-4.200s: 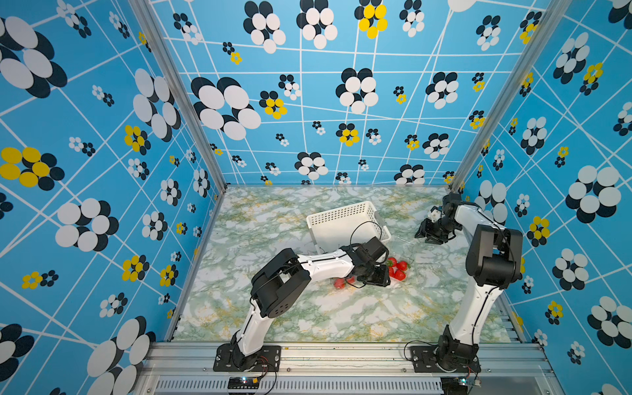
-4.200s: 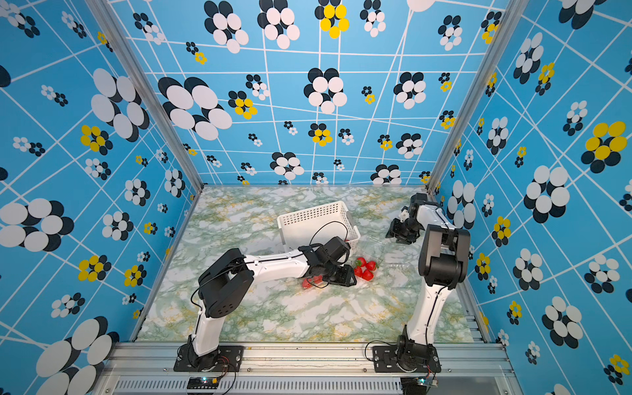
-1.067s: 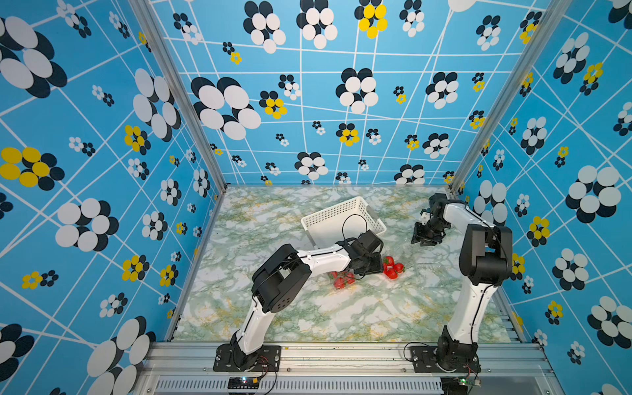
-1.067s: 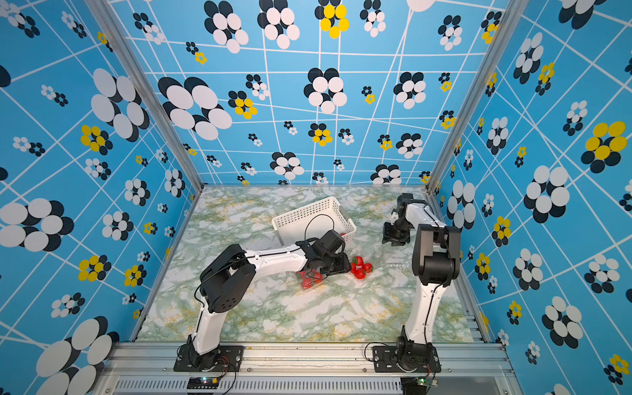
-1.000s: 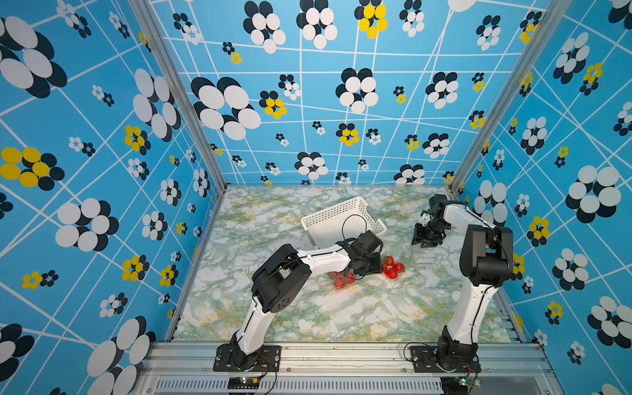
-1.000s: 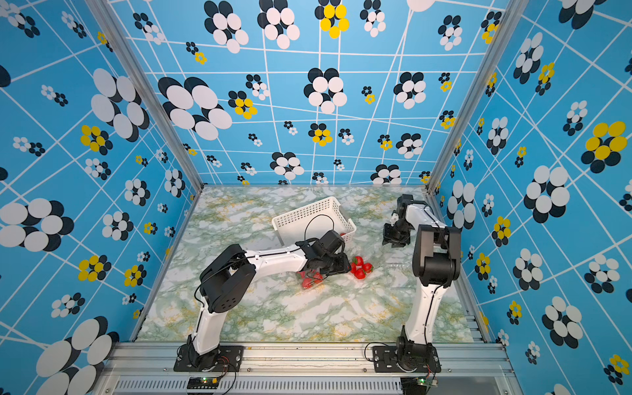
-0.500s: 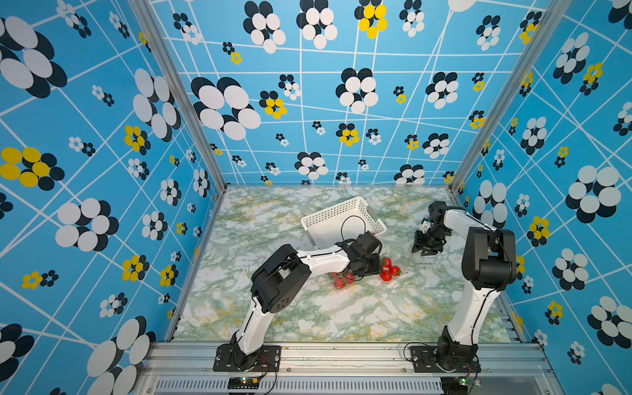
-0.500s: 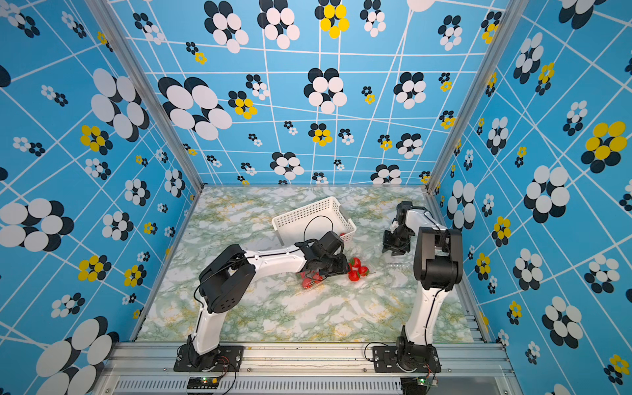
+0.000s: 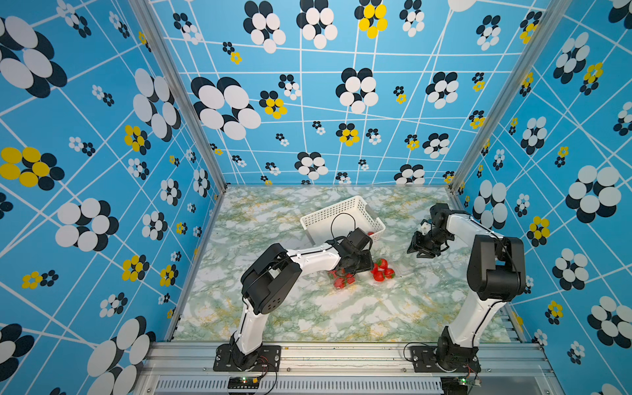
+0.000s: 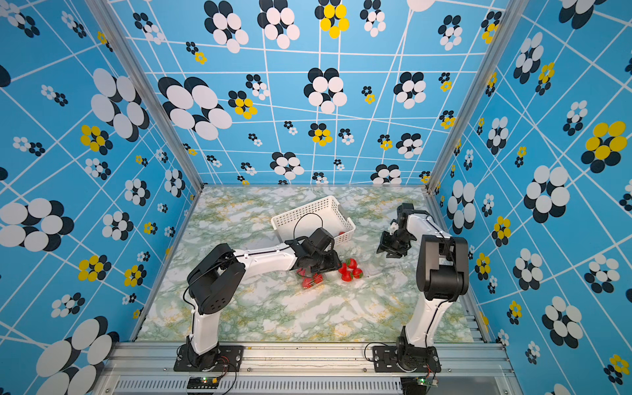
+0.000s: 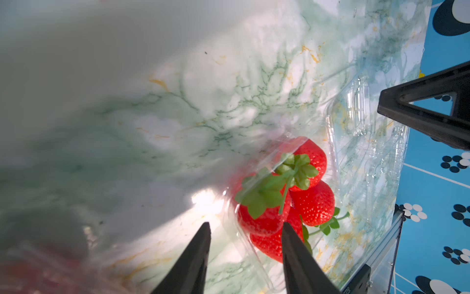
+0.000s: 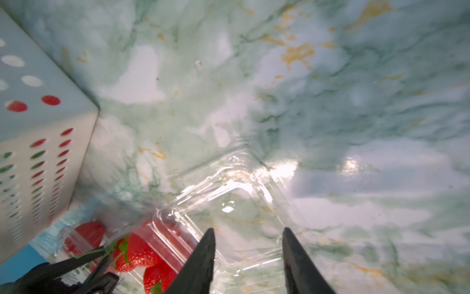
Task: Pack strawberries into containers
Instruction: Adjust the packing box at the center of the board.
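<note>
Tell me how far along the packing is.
Done: strawberries sit in one container; a second cluster lies beside the left jaws. In hand: nothing; both jaws stand open. Left: the empty container, and berries still in the basket.

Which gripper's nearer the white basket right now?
Left. The left gripper is just in front of the white basket, by the strawberries. The right gripper is well off to its side, over an empty clear tray.
</note>
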{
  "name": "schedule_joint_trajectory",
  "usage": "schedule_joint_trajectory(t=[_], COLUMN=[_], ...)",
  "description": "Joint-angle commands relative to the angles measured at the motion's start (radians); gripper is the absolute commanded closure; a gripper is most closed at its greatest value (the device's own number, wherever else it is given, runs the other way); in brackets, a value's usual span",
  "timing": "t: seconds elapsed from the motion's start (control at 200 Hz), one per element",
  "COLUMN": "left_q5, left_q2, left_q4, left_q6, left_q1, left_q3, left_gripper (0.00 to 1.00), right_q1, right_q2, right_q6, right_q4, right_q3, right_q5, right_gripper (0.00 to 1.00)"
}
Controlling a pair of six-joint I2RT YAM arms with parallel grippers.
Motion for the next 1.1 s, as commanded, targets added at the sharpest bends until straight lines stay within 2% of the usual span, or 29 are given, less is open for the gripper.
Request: schedule_joint_trajectory(t=[0.0,0.235,0.52,0.884,1.099], left_q5=[-0.018,-0.013,0.007,0.008,-0.007], left_q2=[-0.038,-0.044,-0.035,-0.032,-0.020], left_q4=[-0.013,-0.021,-0.020,-0.026,-0.076], left_q6=[0.005,0.012,0.011,0.011,0.018], left_q1=[0.004,0.000,-0.015,-0.029,-0.032], left_q3=[-0.013,-0.009,0.004,0.012,0.043], left_gripper=[0.53,0.54,0.53,0.55,0.56], right_q1=[0.008,0.008,-0.002,-0.009,-0.010], right_q2=[-0.012,-0.044,0.017,0.056,0.024], right_q6=[0.021,0.012,-0.009,-0.020,-0.030], right_q4=[0.008,0.053,0.056,0.103,0.100], right_q3=[-0.018,-0.021,-0.019,-0.064,-0.085], right_q5=[-0.009,0.059,0.101,0.067,-0.028], right_gripper=[0.55,0.55,0.54,0.55,0.56])
